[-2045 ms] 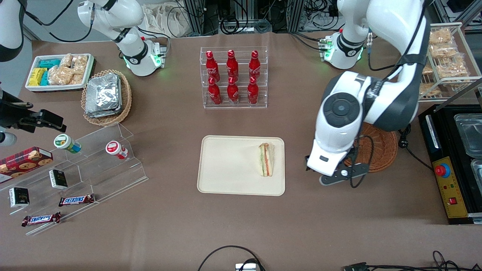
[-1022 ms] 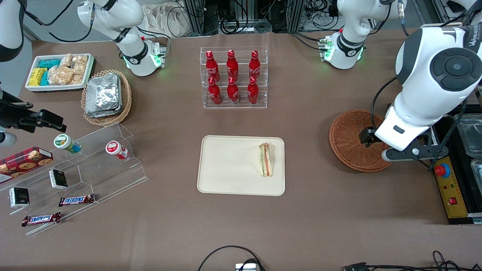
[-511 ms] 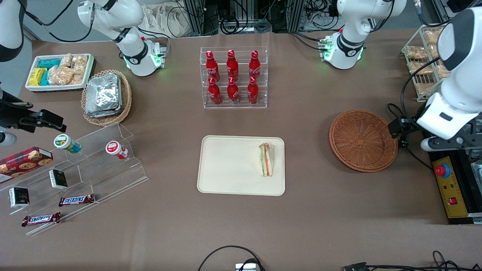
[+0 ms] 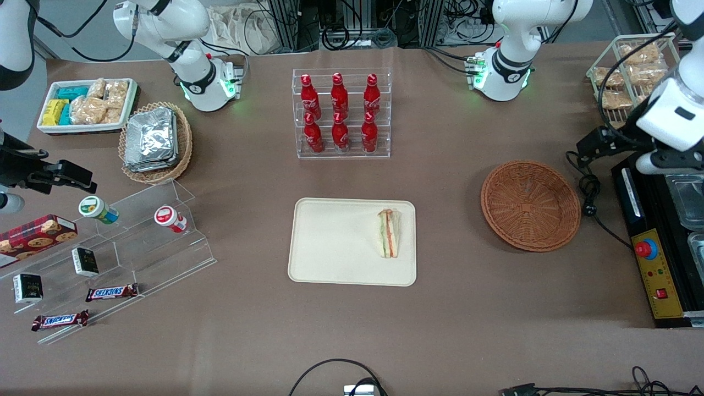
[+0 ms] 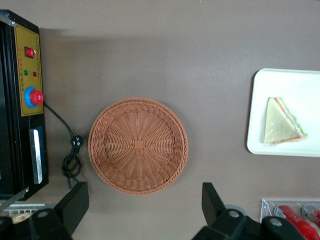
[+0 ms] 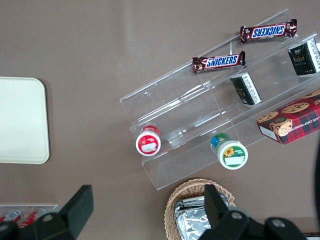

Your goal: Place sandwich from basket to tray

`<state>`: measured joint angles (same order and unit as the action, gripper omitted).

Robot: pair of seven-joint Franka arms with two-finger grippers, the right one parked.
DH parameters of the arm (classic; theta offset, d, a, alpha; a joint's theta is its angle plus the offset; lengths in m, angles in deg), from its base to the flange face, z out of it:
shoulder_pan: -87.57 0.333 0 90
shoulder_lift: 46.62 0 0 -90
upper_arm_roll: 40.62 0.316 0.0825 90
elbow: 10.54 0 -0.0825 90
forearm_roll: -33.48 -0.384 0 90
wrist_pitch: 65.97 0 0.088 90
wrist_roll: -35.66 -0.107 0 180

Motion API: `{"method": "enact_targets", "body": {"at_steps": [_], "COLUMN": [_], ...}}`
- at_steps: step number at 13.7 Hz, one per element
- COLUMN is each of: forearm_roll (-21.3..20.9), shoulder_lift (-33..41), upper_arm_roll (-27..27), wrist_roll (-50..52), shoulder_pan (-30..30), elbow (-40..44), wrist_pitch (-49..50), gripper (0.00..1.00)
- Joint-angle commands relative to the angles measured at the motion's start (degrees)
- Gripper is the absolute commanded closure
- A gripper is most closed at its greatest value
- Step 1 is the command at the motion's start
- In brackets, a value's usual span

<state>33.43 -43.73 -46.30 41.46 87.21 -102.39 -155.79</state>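
Six red bottles [image 4: 340,113] stand in a clear rack at the middle of the counter's [image 4: 247,335] edge farthest from the front camera. Toward the parked arm's end sit a white bin of snacks [image 4: 87,104], a tan basket of foil packets [image 4: 155,142] and a clear stepped stand [image 4: 126,258] with two chocolate bars [image 4: 111,292]. A black control box [image 4: 654,264] lines the working arm's end

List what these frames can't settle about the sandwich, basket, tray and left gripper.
- Sandwich: underside hidden against the tray in every view.
- Tray: in the left wrist view, part of it is cut off by the frame edge.
- Basket: shows empty; what is under it cannot be seen.
- Gripper: open, high above the basket; front view hides its fingers behind the arm, wrist view cuts off their bases.
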Motion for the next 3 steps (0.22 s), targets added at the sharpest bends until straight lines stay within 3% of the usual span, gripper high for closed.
{"method": "enact_targets", "body": {"at_steps": [1, 3], "forearm_roll": [0.93, 0.93], "shoulder_lift": [3.08, 2.65], "upper_arm_roll": [-0.73, -0.65], "wrist_roll": [-0.61, -0.35], "shoulder_pan": [1.59, 1.5], "elbow": [-2.29, -1.85], "wrist_pitch": [1.84, 2.89], "gripper": [0.0, 0.0]}}
